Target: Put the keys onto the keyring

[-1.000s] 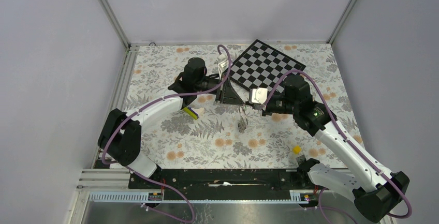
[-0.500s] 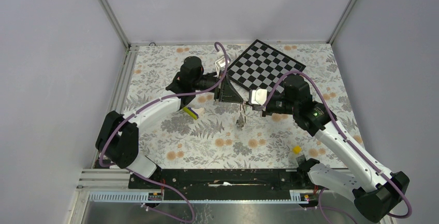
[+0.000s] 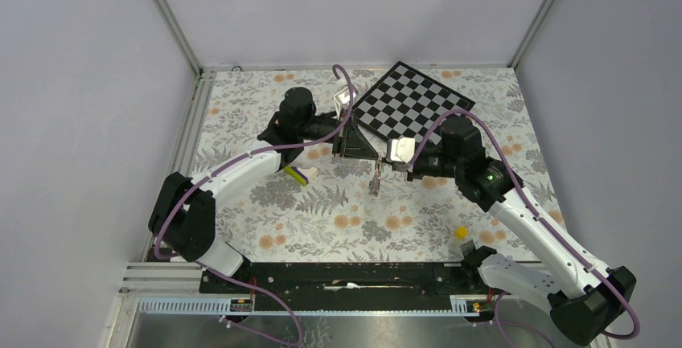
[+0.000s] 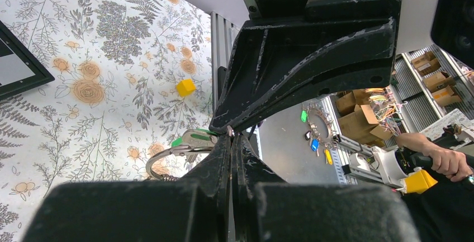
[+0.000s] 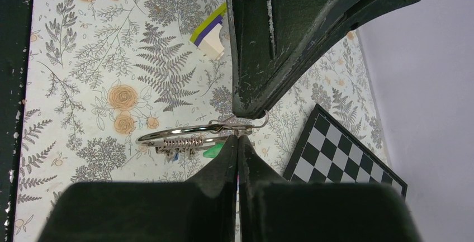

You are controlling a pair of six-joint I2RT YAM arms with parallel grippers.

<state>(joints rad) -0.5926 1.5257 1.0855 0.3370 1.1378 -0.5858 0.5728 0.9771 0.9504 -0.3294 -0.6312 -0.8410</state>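
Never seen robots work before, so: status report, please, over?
Left gripper, right gripper shut, tips meeting. Between them the ring, pinched; green key alongside. Nothing in the way.

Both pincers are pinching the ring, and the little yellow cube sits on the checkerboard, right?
Not quite. The cube isn't on the checkerboard. It sits on the flowery cloth near the right arm's base, as the top view shows. The rest is right: the left pincer and right pincer are pinching the ring.
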